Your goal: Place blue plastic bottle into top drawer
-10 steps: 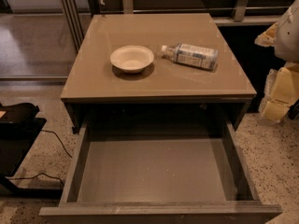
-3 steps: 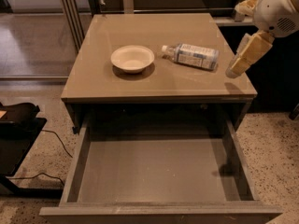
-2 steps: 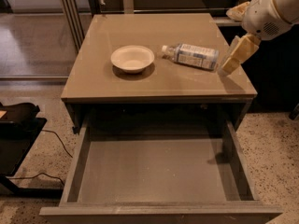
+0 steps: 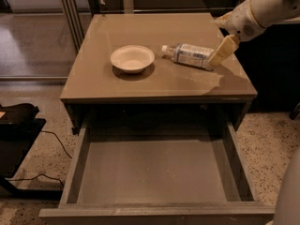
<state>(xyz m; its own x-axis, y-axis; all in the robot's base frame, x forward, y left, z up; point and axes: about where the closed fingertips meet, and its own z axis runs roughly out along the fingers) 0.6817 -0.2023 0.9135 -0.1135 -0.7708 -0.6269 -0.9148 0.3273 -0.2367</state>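
My pincer is at the bottle's base end; it's open. Bottle lies on its side on the bench, near the bowl. Top drawer is pulled out below.

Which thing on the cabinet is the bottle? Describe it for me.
On the taupe cabinet top above the open top drawer, look right of the cream bowl. The blue plastic bottle lies on its side there, white cap toward the bowl, the gripper at its other end; it alone is long, clear and labelled.
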